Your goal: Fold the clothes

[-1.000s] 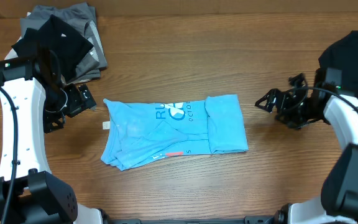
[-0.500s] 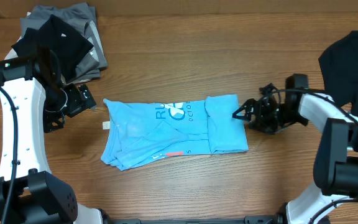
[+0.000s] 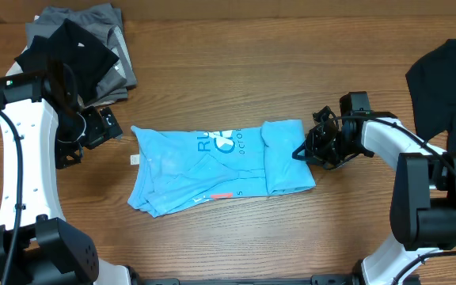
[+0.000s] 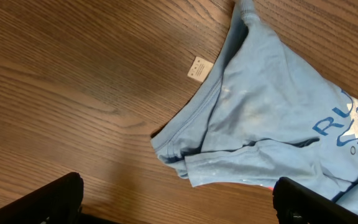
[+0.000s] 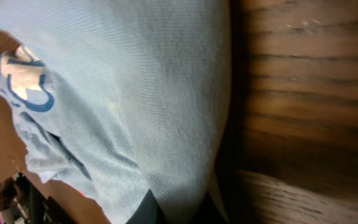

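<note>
Slippage worries me: my right hand [image 3: 299, 152] is clamped on the right edge of the sky-blue shirt [image 3: 212, 170], and a shallow pinch could drag every layer across the counter [image 3: 252, 71]. Beyond the shirt's left edge, my left hand [image 3: 93, 136] hangs with its fingers apart.

Shirt [image 3: 220, 168] mid-table [image 3: 236, 71], more clothes behind.
A pile of clothes [image 3: 77, 47] lies behind-left, another garment [image 3: 446, 79] behind-right; the left gripper [image 3: 115, 129] sits near the shirt's left edge, the right gripper [image 3: 301, 150] seemingly touching its right edge.
</note>
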